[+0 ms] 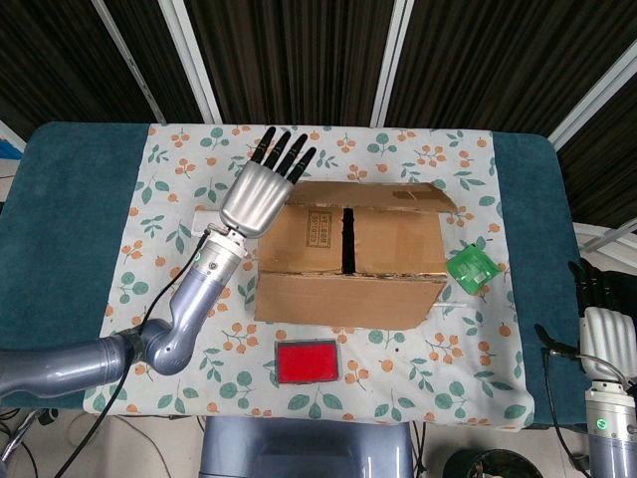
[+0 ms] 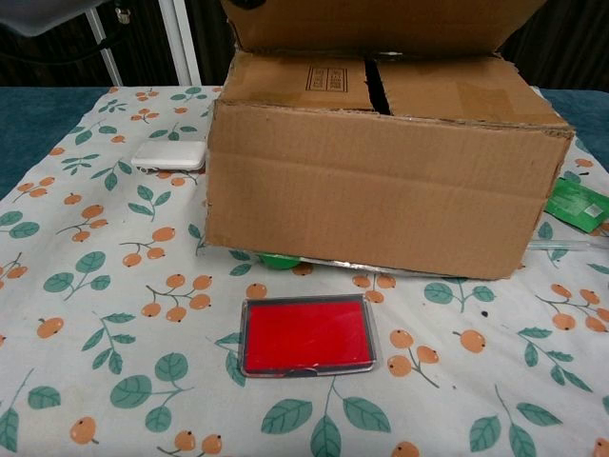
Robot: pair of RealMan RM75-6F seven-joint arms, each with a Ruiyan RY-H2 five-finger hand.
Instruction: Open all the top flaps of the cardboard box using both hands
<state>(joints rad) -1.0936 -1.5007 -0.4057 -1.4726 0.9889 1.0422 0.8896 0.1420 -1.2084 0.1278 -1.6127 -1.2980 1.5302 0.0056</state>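
The cardboard box (image 1: 348, 289) stands mid-table on the floral cloth. Its far top flap (image 1: 373, 189) stands upright, filling the top of the chest view (image 2: 371, 24). Beneath it two inner flaps (image 2: 304, 86) lie flat, with a dark slot (image 1: 345, 239) between them. My left hand (image 1: 261, 194) is at the box's far left corner, fingers straight and pointing away, against the raised flap's left end, holding nothing. My right hand (image 1: 600, 319) hangs off the table's right edge, away from the box, with its fingers straight.
A red case (image 2: 306, 335) lies in front of the box. A white slab (image 2: 169, 154) sits to the box's left, under my left forearm. A green packet (image 1: 472, 267) lies at the box's right. Something green (image 2: 279, 259) pokes out under the box's front.
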